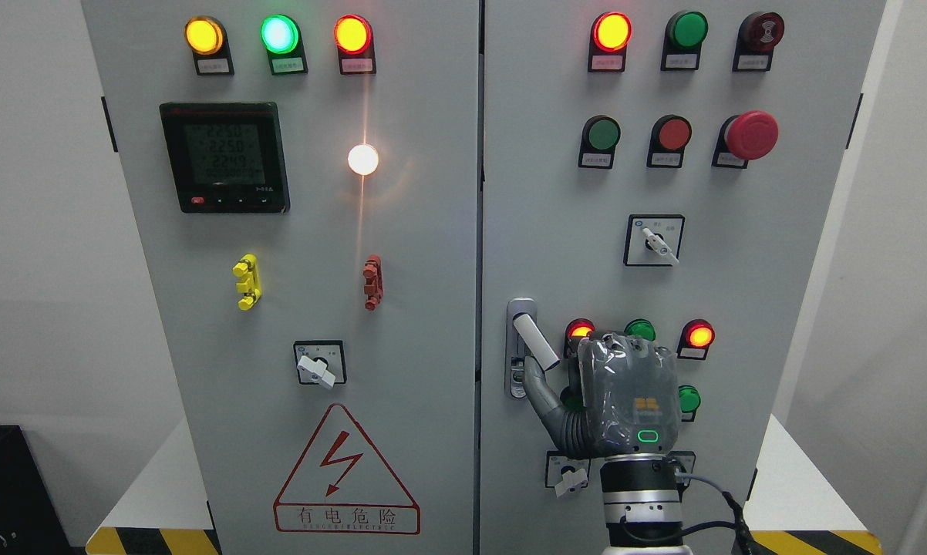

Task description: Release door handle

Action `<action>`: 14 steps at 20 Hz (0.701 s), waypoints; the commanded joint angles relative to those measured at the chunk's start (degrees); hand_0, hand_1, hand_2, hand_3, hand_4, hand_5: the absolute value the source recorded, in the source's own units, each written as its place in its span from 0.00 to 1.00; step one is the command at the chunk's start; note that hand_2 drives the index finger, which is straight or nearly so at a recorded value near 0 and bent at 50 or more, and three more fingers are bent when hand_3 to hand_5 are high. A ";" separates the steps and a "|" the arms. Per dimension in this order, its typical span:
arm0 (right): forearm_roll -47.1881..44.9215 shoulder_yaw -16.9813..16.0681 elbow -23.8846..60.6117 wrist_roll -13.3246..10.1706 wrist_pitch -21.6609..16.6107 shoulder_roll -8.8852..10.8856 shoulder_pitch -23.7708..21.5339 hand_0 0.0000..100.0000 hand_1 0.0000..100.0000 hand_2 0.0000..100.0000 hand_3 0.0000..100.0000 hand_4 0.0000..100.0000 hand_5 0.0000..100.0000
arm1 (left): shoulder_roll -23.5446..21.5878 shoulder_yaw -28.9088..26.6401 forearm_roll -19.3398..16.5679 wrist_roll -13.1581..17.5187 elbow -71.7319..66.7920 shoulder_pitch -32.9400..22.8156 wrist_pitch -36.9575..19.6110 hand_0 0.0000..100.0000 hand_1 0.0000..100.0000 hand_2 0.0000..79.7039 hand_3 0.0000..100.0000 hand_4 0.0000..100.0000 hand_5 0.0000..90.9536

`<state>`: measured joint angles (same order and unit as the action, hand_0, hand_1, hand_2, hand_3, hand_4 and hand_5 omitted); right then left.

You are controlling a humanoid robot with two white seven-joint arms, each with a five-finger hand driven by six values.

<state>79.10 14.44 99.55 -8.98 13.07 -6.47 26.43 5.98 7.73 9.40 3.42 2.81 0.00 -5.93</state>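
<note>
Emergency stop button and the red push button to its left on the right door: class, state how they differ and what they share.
The emergency stop button is a large mushroom head standing well proud of the door; the red push button is smaller and flatter. The stop button's head overhangs its black label holder, while the push button sits within its own. Both are red, unlit, and in the same row.

Right hand (625, 393) raised upright, thumb extended up-left

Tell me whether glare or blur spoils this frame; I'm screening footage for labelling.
Head view: sharp overall. A white lamp on the left door blooms, throwing a vertical streak up to the orange lamp and down the panel. The lit green lamp is washed out at its centre. The right robot hand by the door handle is crisp, evenly lit.
</note>
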 commanded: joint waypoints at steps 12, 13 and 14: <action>0.00 -0.56 0.56 0.45 -0.15 0.14 0.03 0.50 0.38 0.96 1.00 0.95 1.00 | 0.00 0.00 0.00 0.01 0.00 -0.53 -0.04 0.12 0.56 0.00 0.00 0.00 0.00; 0.00 -0.56 0.56 0.45 -0.06 0.23 0.03 0.50 0.38 0.96 1.00 0.95 1.00 | 0.00 0.00 0.00 0.01 0.00 -0.44 0.04 0.12 0.56 0.00 0.00 0.00 0.00; 0.00 -0.56 0.65 0.45 -0.06 0.23 0.03 0.50 0.38 0.96 1.00 0.95 1.00 | 0.00 0.00 0.00 0.01 0.00 -0.53 -0.04 0.12 0.56 0.00 0.00 0.00 0.00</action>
<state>79.10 14.25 99.89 -8.48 12.99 -6.40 26.44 5.96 7.73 9.40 3.42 2.81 0.00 -5.94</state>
